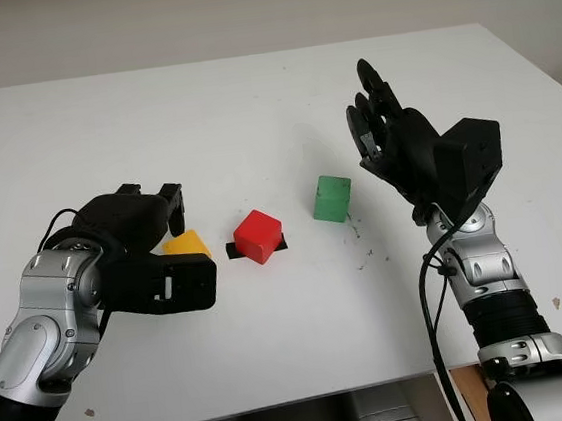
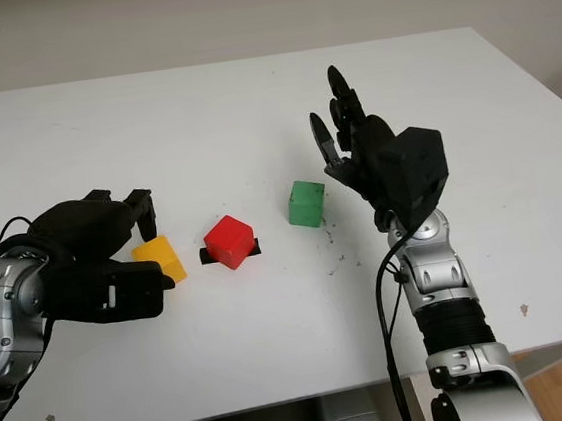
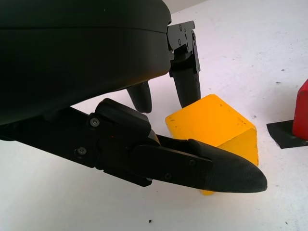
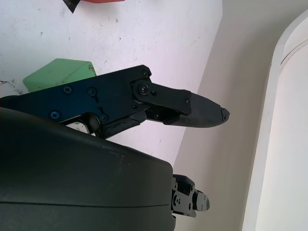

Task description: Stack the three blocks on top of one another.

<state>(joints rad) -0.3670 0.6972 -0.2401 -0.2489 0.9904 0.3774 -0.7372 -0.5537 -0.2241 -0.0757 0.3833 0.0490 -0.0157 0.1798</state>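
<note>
1. The 3 blocks lie unstacked in a row on the table (image 1: 250,103): yellow block (image 2: 159,258), red block (image 1: 258,235) on a black marker (image 1: 235,250), green block (image 1: 332,198).
2. The left hand (image 1: 154,244) brackets the yellow block, apparently for pickup; whether it grips cannot be told.
3. The right hand (image 1: 384,134), released, is raised just beside the green block.

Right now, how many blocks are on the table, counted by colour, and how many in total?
Yellow block: 1, between the fingers of the left hand
Red block: 1, on a black mark
Green block: 1, beside the open right hand
Total: 3 blocks
</note>
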